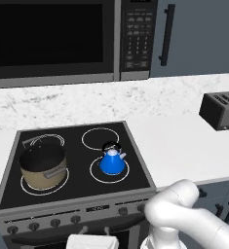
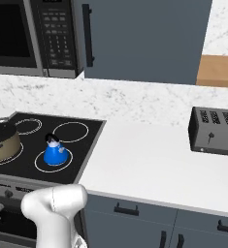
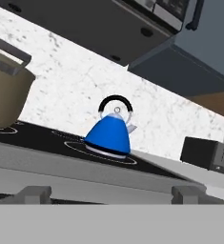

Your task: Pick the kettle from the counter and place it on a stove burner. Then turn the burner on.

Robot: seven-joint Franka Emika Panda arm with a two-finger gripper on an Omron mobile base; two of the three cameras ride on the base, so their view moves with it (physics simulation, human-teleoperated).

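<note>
The blue kettle (image 1: 112, 162) already sits on the near right stove burner (image 1: 94, 173), so the wide-open claw (image 3: 111, 194), low by the stove front, should now find that burner's knob (image 1: 123, 211) and turn it gently.

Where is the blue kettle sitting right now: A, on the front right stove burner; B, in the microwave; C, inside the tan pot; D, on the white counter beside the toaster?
A: the kettle stands upright within the front right stove burner ring, the tan pot to its left.
</note>
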